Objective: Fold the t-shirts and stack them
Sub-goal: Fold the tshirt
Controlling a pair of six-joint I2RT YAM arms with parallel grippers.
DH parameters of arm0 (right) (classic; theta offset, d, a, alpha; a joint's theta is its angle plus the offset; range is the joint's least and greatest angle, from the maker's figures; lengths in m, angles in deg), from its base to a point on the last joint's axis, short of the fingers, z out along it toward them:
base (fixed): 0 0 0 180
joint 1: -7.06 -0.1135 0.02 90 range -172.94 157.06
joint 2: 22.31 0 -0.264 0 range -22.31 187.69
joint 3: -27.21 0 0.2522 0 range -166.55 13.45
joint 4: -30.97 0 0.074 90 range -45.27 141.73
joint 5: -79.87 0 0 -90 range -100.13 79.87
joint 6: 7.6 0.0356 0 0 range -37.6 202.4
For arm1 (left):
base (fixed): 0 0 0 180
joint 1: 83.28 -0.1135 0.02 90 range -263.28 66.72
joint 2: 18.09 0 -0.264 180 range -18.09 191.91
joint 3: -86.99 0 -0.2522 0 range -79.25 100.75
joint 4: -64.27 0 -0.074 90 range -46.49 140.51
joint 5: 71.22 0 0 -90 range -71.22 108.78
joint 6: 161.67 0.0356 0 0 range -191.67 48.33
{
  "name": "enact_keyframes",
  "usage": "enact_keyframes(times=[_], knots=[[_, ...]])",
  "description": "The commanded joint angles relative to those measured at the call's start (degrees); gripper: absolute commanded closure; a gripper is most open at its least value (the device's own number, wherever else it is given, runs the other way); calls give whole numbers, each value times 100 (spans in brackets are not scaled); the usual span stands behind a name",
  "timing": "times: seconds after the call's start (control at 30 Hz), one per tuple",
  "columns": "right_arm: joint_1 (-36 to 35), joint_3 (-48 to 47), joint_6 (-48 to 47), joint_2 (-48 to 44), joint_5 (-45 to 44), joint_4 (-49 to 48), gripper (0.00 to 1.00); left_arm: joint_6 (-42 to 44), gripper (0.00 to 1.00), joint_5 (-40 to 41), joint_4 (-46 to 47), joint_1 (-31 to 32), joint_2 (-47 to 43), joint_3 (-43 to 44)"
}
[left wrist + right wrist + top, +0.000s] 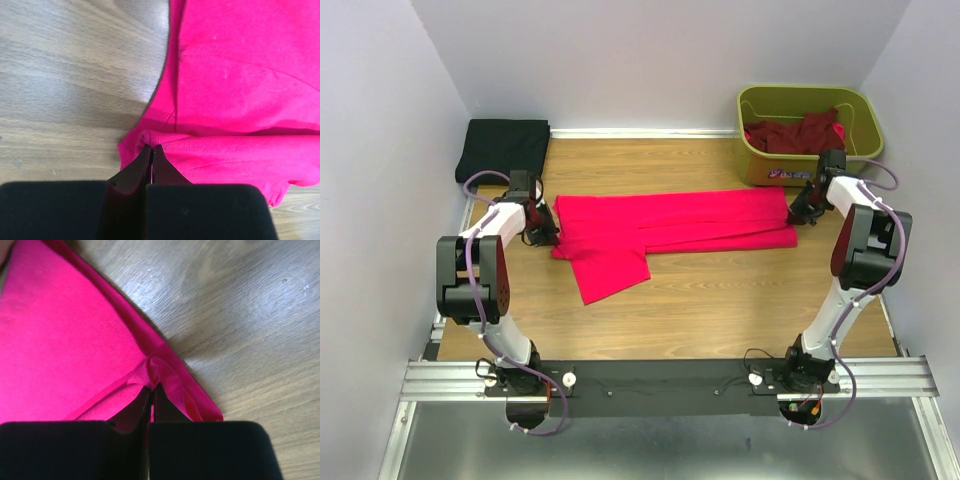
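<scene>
on the middle of the desk (720, 300), the bright pink t-shirt (670, 222) lies flat and stretched from left to right. its long sides are doubled over, so it forms a narrow band. one flap at the left end, probably a sleeve section, sticks out toward the near edge and is not tucked in.

pincer state:
- left pincer (545, 232): pressed together, pinching a fold of pink cloth at the left end of the band.
- right pincer (798, 212): pressed together, pinching the hem corner at the right end, just beside the tub.

progress, as judged from the layout:
- done: one black t-shirt (503, 148) lies folded at the far left corner, close to the pink one. it appears to be the base of the stack.
- in hand: the pink t-shirt is partly folded. the lengthwise fold is made; the loose flap and the crosswise fold remain, then the transfer onto the black one.
- left: the maroon t-shirts (800, 135) are heaped unfolded in the olive-green tub (865, 110) at the far right corner. how many there are cannot be told.

overall the task appears well short of halfway.
</scene>
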Motion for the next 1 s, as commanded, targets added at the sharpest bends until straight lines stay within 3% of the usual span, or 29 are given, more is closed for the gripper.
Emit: enact_keyframes(times=[0.0, 0.27, 0.33, 0.47, 0.63, 0.8, 0.97], knots=[[6, 53, 32, 170, -318, -226, 86, -30, 99, 207, 179, -92, 75, -72], [-205, 123, -249, -426, -186, -288, 45, -21, 41, 479, -66, -83, -512, 130], [-362, 185, -311, -646, -221, -288, 39, 14, 36, 558, -155, -66, -881, 8], [-767, 474, -451, -1235, -335, -288, 30, -30, 34, 778, -287, 136, -1610, -404], [-1714, 983, -610, -1972, -616, -331, 27, -267, 34, 1068, -462, 1216, -2297, -950], [-2497, 1450, -470, -2396, -537, -454, 28, -714, 36, 1120, -366, 2270, -2264, -1416], [-2912, 1906, -259, -2589, -450, -569, 28, -882, 40, 1262, -129, 2816, -1842, -1469]])
